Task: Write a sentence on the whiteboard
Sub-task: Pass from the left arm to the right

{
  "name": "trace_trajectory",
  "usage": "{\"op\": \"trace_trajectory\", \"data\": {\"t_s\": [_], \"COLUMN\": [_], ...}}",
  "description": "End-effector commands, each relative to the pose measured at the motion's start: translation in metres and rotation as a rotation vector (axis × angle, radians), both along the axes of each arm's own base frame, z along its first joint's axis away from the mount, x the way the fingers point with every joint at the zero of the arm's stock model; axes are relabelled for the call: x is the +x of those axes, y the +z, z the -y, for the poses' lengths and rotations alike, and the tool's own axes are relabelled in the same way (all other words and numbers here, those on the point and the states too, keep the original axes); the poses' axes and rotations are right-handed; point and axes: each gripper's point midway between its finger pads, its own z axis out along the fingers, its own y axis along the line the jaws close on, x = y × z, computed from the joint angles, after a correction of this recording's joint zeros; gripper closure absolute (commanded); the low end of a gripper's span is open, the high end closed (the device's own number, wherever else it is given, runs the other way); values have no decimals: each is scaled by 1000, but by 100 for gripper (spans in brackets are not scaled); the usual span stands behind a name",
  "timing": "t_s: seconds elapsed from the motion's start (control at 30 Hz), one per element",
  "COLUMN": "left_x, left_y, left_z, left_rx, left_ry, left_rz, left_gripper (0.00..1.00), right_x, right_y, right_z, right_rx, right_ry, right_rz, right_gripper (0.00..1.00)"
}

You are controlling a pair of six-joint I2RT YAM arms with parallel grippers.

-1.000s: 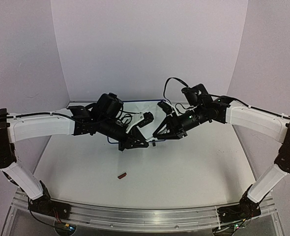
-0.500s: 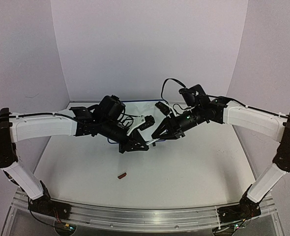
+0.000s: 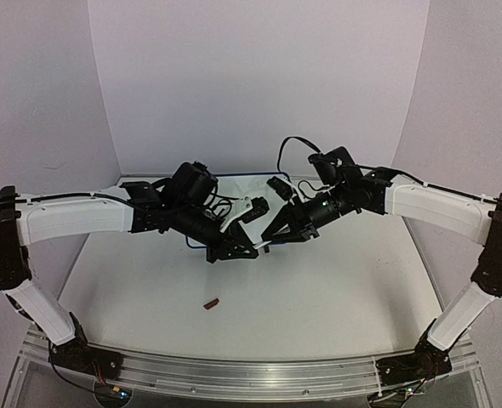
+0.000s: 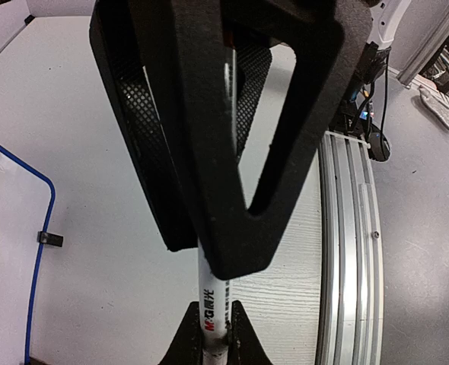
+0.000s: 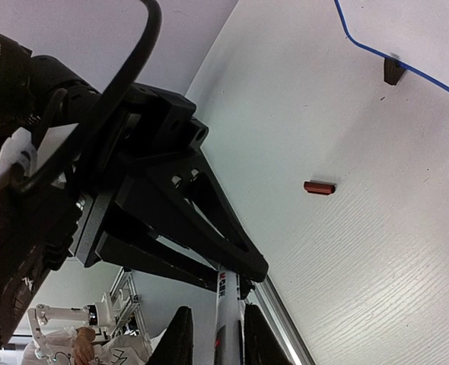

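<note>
Whiteboard [image 3: 241, 179] seen from above lies at the far side of the desk [image 3: 336, 293], mostly hidden under my arms; my left pincer [image 3: 234, 251] and right pincer [image 3: 274, 237] meet at its near edge, with a small red-brown cap [image 3: 210, 302] well apart

Left wrist: my matte black left pincer [image 4: 209, 255] is clamped on a glossy white marker [image 4: 213, 304]; the board [image 4: 7, 228], with its thin blue rounded frame and black foot [image 4: 49, 238], sits lower left

Right wrist: my right pincer [image 5: 217, 334] grips the marker [image 5: 226, 304]; the smooth board [image 5: 422, 23] is upper right
</note>
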Motion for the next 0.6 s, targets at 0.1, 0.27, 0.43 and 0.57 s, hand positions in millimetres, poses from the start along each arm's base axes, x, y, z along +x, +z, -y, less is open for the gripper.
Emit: {"op": "trace_trajectory", "data": {"t_s": [0.1, 0.27, 0.43, 0.57], "left_x": [3, 4, 8, 17], "left_y": [16, 14, 14, 21], "left_z": [8, 8, 7, 3], "left_rx": [-29, -21, -19, -37], "left_ry": [-10, -5, 25, 99], "left_rz": [19, 17, 22, 38], "left_gripper": [100, 100, 97, 53], "right_x": [-2, -3, 2, 15], "right_y": [1, 1, -1, -1], "right_z": [-7, -7, -4, 2], "right_rx": [24, 23, 4, -35], "right_ry": [33, 36, 11, -59], "right_rz": [28, 31, 61, 131], "right_gripper": [80, 89, 100, 100]}}
